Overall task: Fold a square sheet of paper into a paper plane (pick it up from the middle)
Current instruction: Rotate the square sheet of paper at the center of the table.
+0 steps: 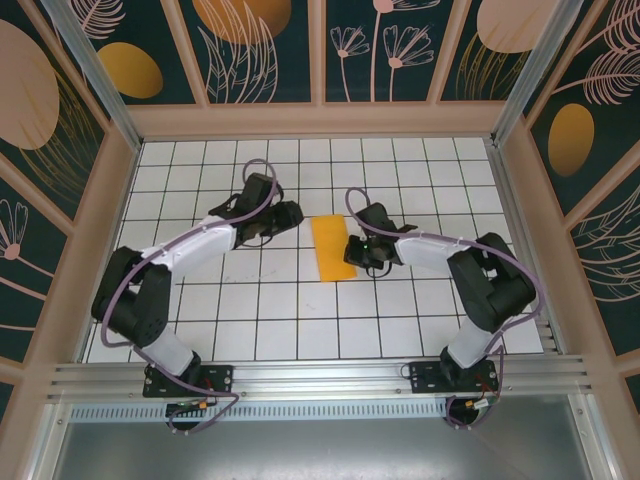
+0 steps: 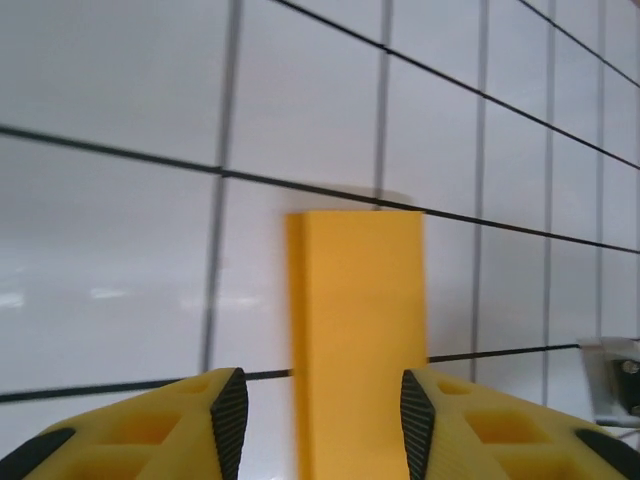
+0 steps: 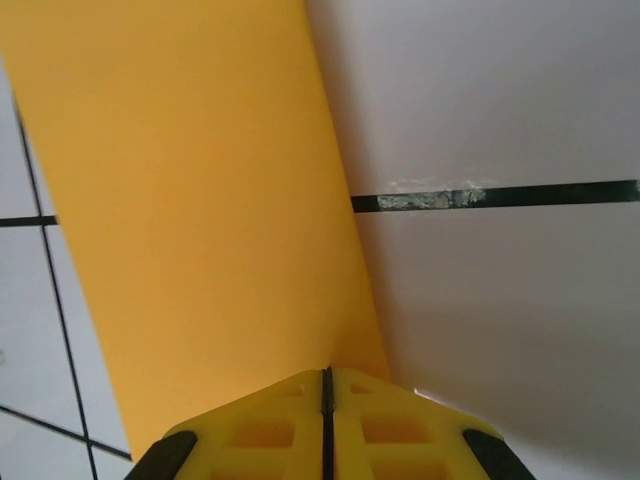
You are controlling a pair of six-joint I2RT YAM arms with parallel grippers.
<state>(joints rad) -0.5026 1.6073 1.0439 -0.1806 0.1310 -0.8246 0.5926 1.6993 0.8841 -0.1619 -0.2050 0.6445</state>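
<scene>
White gridded tabletop [image 1: 250, 320], a folded orange-yellow paper strip [image 1: 333, 250] flat at its centre.
Smooth and matte, the strip has straight long edges. The right gripper [image 3: 327, 378] has its yellow fingers clenched at the strip's right edge; whether they nip it is unclear. The left gripper [image 2: 320, 410] is released, jaws apart, beside the left edge. Bare tiles lie open all round, out to dark floral panels [image 1: 270, 50].

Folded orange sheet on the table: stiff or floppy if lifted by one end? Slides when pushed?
Probably floppy: the sheet looks thin and lies flat, so a lifted end would likely droop. Likely very light, and the table looks glossy, so a push should slide it, or buckle it where the shut right gripper sits at its edge.
</scene>
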